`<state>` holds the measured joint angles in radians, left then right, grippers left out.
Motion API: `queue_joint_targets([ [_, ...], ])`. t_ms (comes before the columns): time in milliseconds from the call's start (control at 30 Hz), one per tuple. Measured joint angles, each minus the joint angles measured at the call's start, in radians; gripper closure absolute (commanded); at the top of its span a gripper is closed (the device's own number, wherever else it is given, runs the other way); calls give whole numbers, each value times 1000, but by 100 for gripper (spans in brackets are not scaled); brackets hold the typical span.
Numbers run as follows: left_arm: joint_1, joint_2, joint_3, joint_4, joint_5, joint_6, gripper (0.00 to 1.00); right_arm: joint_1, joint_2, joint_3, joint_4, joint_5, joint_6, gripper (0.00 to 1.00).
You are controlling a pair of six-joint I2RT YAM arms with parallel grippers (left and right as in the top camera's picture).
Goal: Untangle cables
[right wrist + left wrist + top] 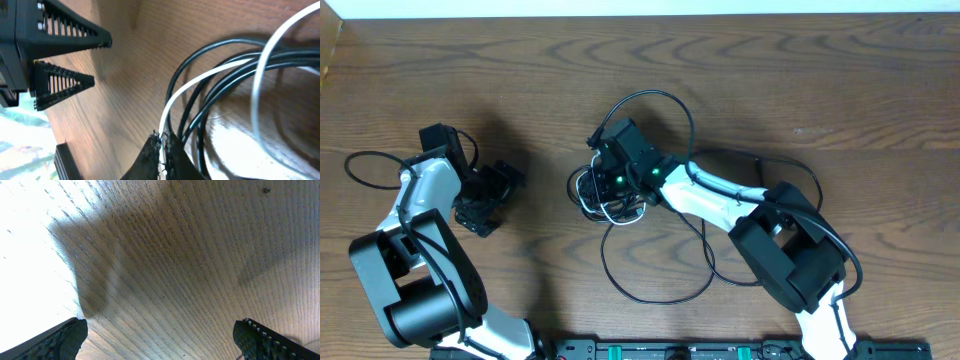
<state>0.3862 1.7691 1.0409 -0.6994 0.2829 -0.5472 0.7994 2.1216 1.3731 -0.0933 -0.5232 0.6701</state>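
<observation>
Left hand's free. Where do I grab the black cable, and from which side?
Probably the left edge of the black cable's big lower loop. It lies flat on bare table, apart from the bundle where the right hand is shut on the white cable. Bring the open left hand straight down from above, fingers straddling the strand.
</observation>
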Motion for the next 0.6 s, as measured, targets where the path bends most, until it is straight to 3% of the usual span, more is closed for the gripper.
queue_joint_targets([
  [133, 0, 0, 0, 0, 0, 0, 2, 24, 0, 0, 0, 34, 3, 88],
  [300, 0, 0, 0, 0, 0, 0, 2, 53, 0, 0, 35, 81, 23, 68],
  [600, 0, 0, 0, 0, 0, 0, 2, 57, 40, 0, 105, 111, 35, 62],
])
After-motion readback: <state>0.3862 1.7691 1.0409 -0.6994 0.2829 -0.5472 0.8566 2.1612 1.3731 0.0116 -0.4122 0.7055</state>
